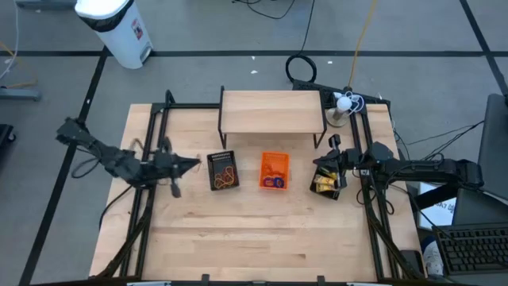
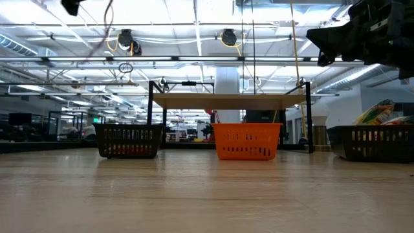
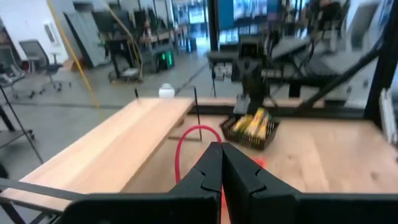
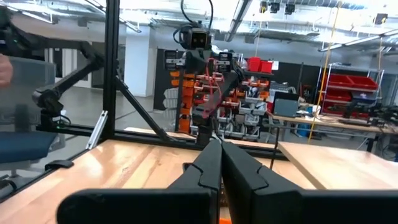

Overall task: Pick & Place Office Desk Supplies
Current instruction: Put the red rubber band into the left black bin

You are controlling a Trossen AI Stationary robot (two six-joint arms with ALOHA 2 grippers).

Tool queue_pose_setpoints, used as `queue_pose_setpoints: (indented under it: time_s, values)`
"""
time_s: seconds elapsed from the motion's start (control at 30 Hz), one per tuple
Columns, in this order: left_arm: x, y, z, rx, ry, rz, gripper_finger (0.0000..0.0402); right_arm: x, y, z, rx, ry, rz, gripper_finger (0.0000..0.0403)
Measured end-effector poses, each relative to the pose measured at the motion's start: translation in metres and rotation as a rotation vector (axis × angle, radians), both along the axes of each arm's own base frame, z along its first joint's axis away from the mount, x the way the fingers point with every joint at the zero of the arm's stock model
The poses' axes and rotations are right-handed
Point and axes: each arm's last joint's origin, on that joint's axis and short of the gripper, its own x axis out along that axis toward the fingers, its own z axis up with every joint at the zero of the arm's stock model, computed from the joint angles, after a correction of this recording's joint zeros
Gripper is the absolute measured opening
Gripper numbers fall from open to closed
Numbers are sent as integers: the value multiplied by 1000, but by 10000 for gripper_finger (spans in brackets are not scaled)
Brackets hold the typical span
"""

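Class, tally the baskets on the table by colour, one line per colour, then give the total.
Black baskets: 2, the left black basket and the right black basket
Orange baskets: 1, the orange basket between them
Total: 3

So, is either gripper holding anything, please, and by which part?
The left gripper pinches a red rubber band at one spot on its loop; the right gripper shows nothing held.

Three baskets [image 1: 223,171] and a wooden shelf [image 1: 272,111] crowd the table's [image 1: 262,238] rear; its front lies open.
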Motion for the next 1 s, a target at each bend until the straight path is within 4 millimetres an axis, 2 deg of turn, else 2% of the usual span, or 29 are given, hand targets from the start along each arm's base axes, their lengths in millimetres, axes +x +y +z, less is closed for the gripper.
queue_pose_setpoints:
  time_s: [0.13, 0.27, 0.4, 0.6, 0.83, 1.0]
  values:
    - [29, -2, 1, 20, 139, 10, 0, -1, 0, 3, -4, -25, 2, 4]
    - [55, 5, -12, 15, 307, 31, 0, -1, 0, 3, -4, -25, 2, 4]
    - [69, 16, -31, -25, 450, 37, 0, -1, 0, 2, -3, -22, 3, 4]
    - [80, 32, -50, -83, 582, 77, 0, 0, 0, 1, 11, -10, 6, 4]
    - [88, 43, -66, -194, 693, 38, 1, 0, 0, 1, 11, -10, 8, 4]
    - [89, 46, -69, -273, 718, -35, 37, 0, 0, 1, 28, -5, 12, 4]
